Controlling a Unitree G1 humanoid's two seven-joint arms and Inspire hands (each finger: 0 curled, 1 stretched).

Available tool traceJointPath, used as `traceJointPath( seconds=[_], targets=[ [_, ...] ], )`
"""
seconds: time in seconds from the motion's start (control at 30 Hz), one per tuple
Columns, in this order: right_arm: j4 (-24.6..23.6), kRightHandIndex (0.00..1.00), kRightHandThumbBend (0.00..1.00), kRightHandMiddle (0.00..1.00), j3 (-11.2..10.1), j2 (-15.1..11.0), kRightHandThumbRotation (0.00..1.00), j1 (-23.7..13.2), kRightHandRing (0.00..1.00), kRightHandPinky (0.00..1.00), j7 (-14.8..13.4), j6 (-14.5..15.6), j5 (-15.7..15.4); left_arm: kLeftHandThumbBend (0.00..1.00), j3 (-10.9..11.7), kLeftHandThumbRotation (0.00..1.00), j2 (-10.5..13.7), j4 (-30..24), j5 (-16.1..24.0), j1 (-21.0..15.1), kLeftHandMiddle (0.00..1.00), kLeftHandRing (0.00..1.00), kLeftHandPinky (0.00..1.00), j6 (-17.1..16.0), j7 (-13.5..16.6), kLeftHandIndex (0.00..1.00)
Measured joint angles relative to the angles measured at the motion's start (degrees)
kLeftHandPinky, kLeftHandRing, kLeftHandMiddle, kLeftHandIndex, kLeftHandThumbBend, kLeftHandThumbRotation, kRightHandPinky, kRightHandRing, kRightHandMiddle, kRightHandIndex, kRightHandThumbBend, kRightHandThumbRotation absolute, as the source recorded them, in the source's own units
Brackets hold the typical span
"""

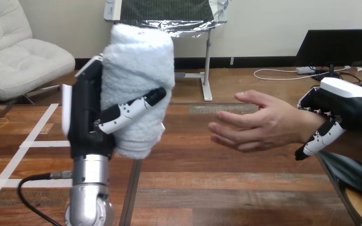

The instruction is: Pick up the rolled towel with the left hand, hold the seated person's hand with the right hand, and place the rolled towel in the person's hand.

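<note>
One pale-blue rolled towel (139,61) stands upright in left hand (87,113).

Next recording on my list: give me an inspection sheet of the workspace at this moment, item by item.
Surface: small yellow band at the far left, near the white tape lines.
Job's things: rolled towel upright and raised in the left hand; person's hand open, fingers stretched toward the towel, apart from it; towel not yet placed.
Clutter: the small yellow band.
Hands: left hand curled round the rolled towel; right hand curled round the person's wrist, white shell above it, a finger below it.
Cables: nothing seen in the gap between the towel and the person's hand.
Surroundings: white armchair, stand with a foil-covered panel, and monitor in the background.
</note>
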Motion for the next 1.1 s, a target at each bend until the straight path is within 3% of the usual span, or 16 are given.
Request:
traceJointPath(
  seconds=[0.3, 1.1],
  targets=[
    [-1.52, 0.41, 0.90, 0.38, 0.00, 0.01, 0.11, -0.03, 0.30, 0.23, 1.05, 1.26, 0.03, 0.46, -0.15, 0.00, -0.01, 7.41, -2.26, -3.35, 0.35, 0.28, 0.22, -1.20, -1.10, 0.39],
    [-5.38, 0.40, 0.92, 0.37, 0.26, 0.95, 0.14, -0.05, 0.29, 0.22, 2.37, 3.33, -0.04, 0.59, 0.20, 0.00, -2.79, 33.44, -3.19, -13.86, 0.40, 0.33, 0.28, -11.90, -1.14, 0.43]
  ],
)
